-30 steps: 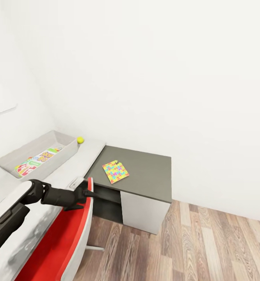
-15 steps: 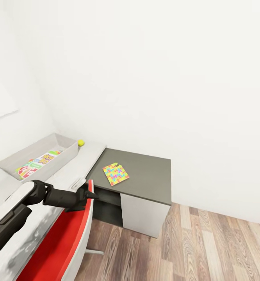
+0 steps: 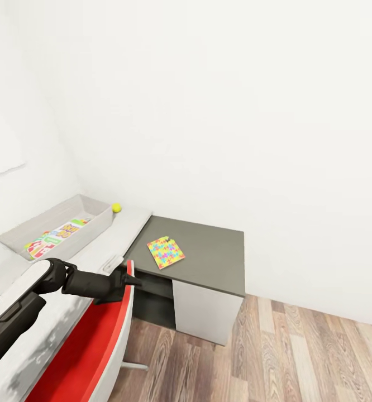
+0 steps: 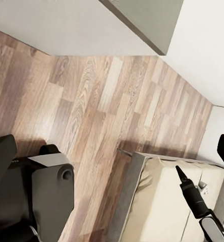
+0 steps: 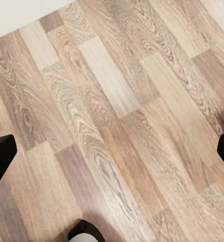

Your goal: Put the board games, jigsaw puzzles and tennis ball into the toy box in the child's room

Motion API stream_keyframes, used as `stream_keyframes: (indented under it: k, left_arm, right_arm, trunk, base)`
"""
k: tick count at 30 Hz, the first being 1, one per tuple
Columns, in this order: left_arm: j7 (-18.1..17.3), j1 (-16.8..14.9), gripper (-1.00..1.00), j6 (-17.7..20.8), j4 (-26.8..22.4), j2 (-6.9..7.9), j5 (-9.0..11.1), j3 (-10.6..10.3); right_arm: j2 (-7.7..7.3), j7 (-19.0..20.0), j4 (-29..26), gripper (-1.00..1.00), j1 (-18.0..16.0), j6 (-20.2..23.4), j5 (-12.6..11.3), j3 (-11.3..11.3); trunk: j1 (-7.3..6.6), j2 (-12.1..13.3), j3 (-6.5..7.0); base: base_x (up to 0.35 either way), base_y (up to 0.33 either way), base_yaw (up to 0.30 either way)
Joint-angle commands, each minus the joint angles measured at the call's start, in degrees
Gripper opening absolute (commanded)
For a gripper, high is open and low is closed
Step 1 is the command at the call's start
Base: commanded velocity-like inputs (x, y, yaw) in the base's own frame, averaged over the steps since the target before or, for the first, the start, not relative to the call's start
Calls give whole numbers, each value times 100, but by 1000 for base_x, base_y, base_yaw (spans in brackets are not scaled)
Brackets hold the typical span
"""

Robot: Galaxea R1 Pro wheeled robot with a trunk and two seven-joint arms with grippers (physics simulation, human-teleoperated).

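Toy box [image 3: 91,209] sits far left on the counter [image 3: 214,257] with a board game [image 3: 55,237] inside, ball [image 3: 117,207] just beside it, then the puzzle [image 3: 166,252]. Red chair [image 3: 99,340] blocks the left claw [image 3: 131,281]; both claws are open and empty.

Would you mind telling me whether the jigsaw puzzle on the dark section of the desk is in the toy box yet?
Not yet. The jigsaw puzzle lies flat on the dark-grey desk section, well apart from the toy box.
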Motion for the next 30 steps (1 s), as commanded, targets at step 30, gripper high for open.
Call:
stream_keyframes:
  k: [30]
  left_arm:
    - [53, -8, 100, 0, -12, 11, 53, -19]
  right_arm:
    - [30, 30, -1, 100, 2, -22, -60, -2]
  trunk:
    - [4, -10, 274]
  base:
    - [2, -97, 0]
